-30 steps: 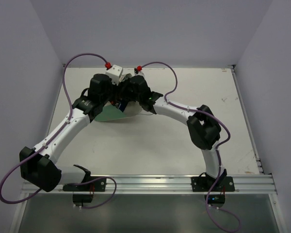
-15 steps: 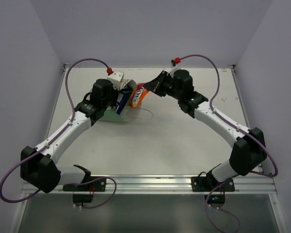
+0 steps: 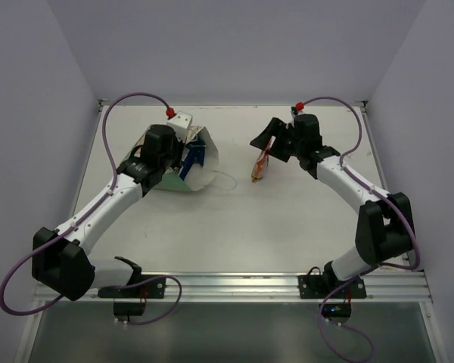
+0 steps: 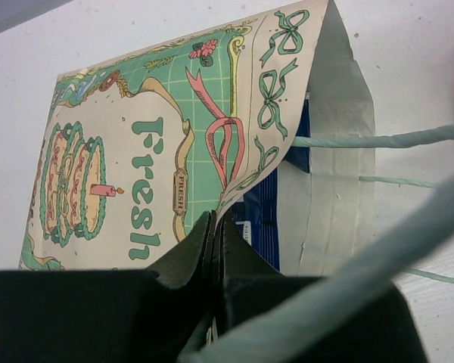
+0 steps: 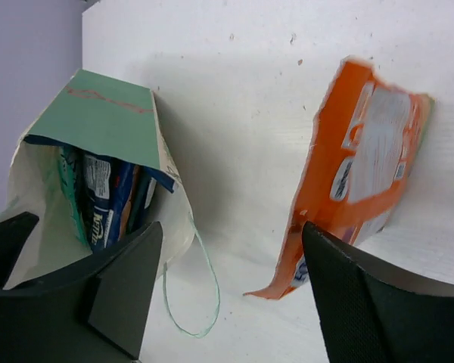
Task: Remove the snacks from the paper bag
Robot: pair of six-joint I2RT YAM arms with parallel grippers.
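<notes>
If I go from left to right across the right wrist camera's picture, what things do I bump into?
paper bag → its thin handle → orange packet

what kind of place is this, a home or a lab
Most likely a robot lab test cell: a left arm and right arm bolted to a metal rail, a white table boxed in by plain walls, purple cables.

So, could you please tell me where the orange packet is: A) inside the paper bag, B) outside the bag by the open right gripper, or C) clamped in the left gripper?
B: the orange packet is clear of the paper bag, next to the right gripper, whose fingers stand apart.
</notes>
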